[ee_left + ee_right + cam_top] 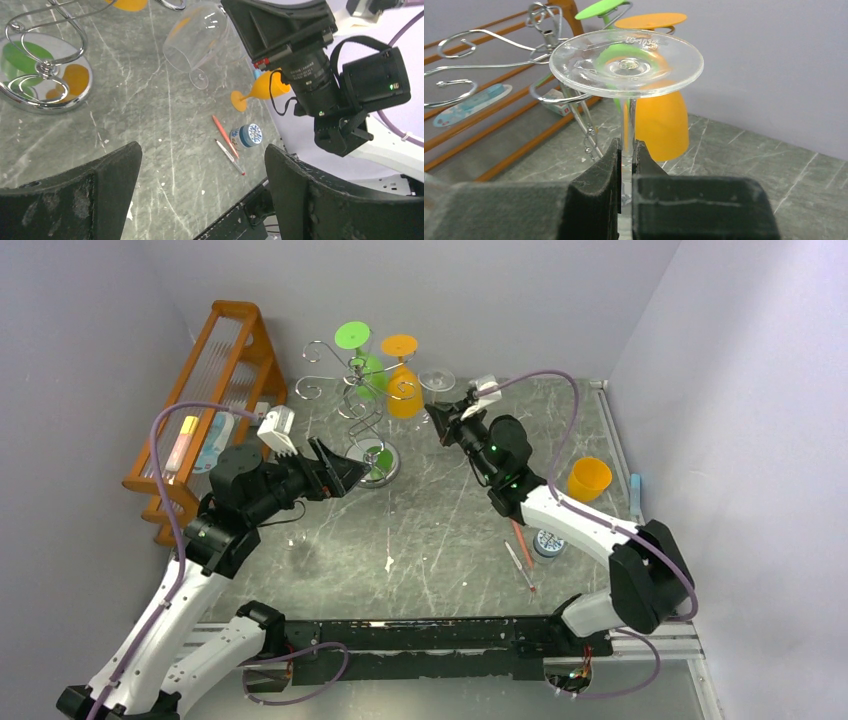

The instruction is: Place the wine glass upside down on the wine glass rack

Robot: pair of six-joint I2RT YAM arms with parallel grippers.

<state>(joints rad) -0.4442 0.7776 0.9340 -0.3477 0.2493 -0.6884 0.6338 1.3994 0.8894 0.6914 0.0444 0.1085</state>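
My right fingers point(594, 195): clamped on the glass point(626, 62) stem, foot uppermost.
Glass: held above the worktop point(440, 530) far edge, beside the rack point(382, 465).
My left fingers point(100, 192): apart, near the rack base.

Marbled table point(430, 530): wine glass rack point(363, 408), pens point(521, 558), tin point(548, 542)

Bowl of the wine glass point(626, 64) behind the right claw point(625, 150); wine glass rack point(47, 67) top past the picture's edge.
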